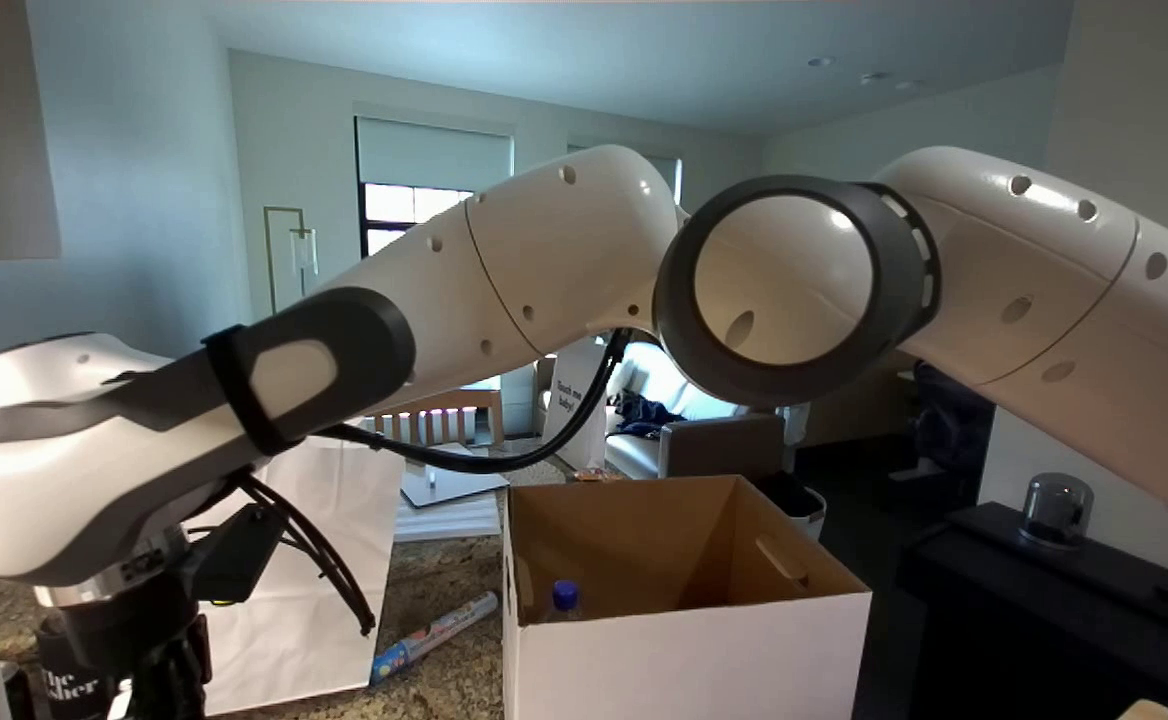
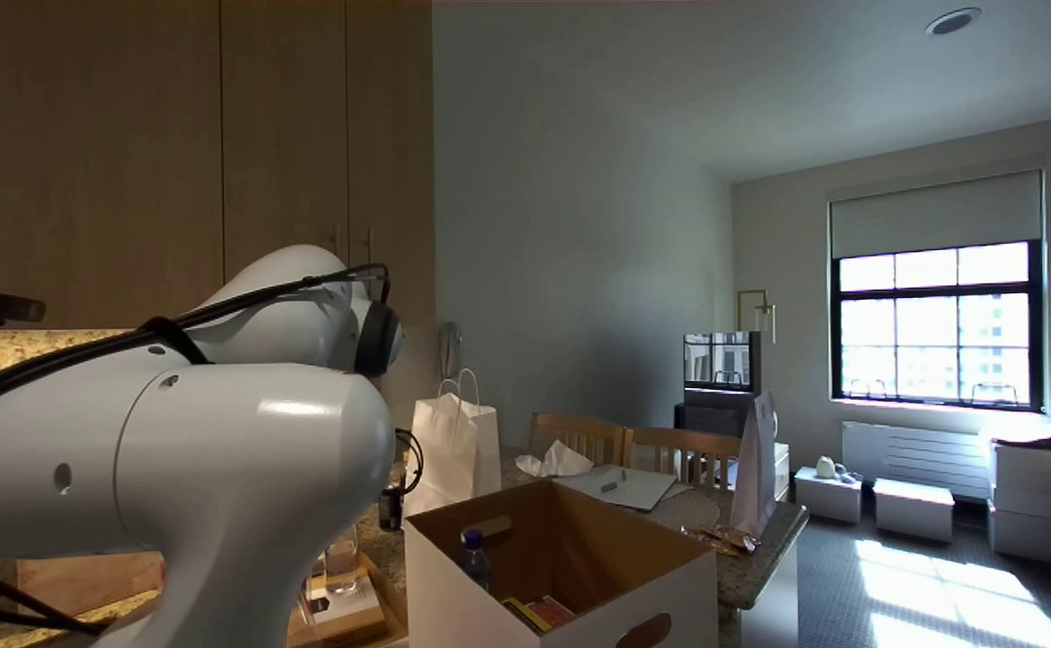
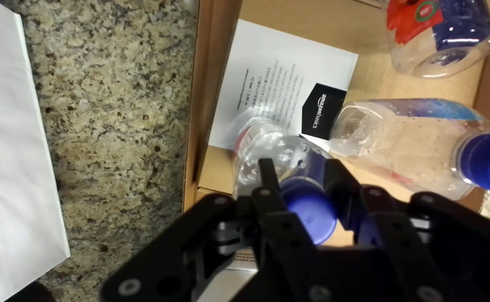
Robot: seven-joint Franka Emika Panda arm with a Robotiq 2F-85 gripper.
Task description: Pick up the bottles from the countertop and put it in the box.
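In the wrist view, my gripper (image 3: 299, 168) is shut on the neck of a clear bottle (image 3: 266, 155) with a blue cap. That bottle looks upright in a shallow cardboard tray (image 3: 213, 170). A blue-capped bottle (image 3: 400, 142) and another bottle (image 3: 442, 46) stand beside it. The gripper shows dark at lower left in an exterior view (image 1: 169, 675), fingertips cut off. The box (image 1: 684, 660) stands on the speckled countertop (image 1: 444, 690), with a blue-capped bottle (image 1: 565, 598) inside. Both also show in an exterior view, the box (image 2: 669, 594) and its bottle (image 2: 474, 562).
A white paper bag (image 1: 314, 560) stands between gripper and box. A white-and-blue tube (image 1: 439, 632) lies beside the box. A white package (image 3: 287, 75) lies in the tray. A laptop (image 2: 624, 486), crumpled paper (image 2: 557, 459) and a wrapper (image 2: 722, 538) lie beyond the box.
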